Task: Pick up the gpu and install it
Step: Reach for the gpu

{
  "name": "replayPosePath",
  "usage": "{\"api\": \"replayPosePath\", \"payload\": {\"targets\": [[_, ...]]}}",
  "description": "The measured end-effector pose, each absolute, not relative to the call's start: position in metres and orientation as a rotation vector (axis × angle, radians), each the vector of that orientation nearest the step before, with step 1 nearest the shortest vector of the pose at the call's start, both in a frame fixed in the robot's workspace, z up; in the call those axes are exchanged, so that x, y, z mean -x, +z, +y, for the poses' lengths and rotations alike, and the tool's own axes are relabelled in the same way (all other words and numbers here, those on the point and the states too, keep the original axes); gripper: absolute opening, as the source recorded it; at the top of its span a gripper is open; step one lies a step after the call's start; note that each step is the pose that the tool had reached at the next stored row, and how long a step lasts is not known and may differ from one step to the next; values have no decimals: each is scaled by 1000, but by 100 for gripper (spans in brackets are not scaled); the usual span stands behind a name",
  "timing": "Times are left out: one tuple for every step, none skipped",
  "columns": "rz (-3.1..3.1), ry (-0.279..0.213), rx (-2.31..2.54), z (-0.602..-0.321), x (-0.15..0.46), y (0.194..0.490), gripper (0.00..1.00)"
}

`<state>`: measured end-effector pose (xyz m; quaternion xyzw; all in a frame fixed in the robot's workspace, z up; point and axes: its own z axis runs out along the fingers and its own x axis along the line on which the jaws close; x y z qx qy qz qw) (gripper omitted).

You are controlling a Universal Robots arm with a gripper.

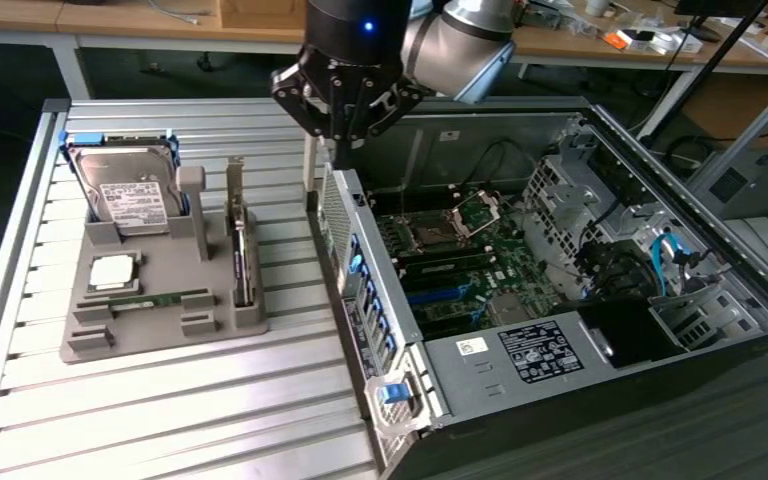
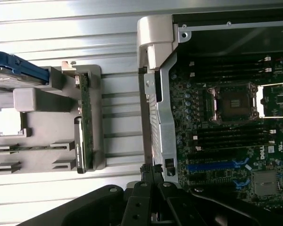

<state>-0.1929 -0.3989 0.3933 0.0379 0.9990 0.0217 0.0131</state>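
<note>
The gpu (image 1: pixel 239 245) stands on its edge in a slot along the side of the grey holder (image 1: pixel 157 335) nearest the computer case, its silvery bracket at the far end. In the wrist view the gpu (image 2: pixel 84 125) appears as a thin dark strip in the holder (image 2: pixel 42 101). My gripper (image 1: pixel 345 150) hangs over the rear corner of the open computer case (image 1: pixel 398 390), to the exterior view's right of the gpu and well apart from it. Its fingers (image 2: pixel 148 175) are pressed together, shut on nothing.
On the holder sit a hard drive (image 1: pixel 131 190) in a blue frame, a square processor chip (image 1: pixel 113 270) and a narrow memory stick (image 1: pixel 144 298). The case lies open with its motherboard (image 1: pixel 458 260) exposed. Slatted aluminium table (image 1: pixel 157 420) stretches in front of the holder.
</note>
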Motion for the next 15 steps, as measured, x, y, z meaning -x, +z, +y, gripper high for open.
{"api": "replayPosePath", "payload": {"targets": [[3112, 68, -118, -399, 193, 393, 11], [3112, 68, -118, -399, 194, 393, 11], [3112, 68, -118, -399, 194, 393, 11], [3112, 68, -118, -399, 195, 393, 11], [3112, 68, -118, -399, 195, 393, 11], [3112, 68, -118, -399, 196, 393, 11], [3112, 68, -118, -399, 196, 393, 11], [3112, 68, -118, -399, 197, 393, 11], [3112, 68, -118, -399, 197, 393, 11], [3112, 68, -118, -399, 198, 393, 11], [3112, 68, -118, -399, 199, 393, 11], [3112, 68, -118, -399, 200, 393, 11], [3112, 68, -118, -399, 200, 393, 11], [3112, 68, -118, -399, 201, 393, 11], [3112, 68, -118, -399, 201, 393, 11]]}}
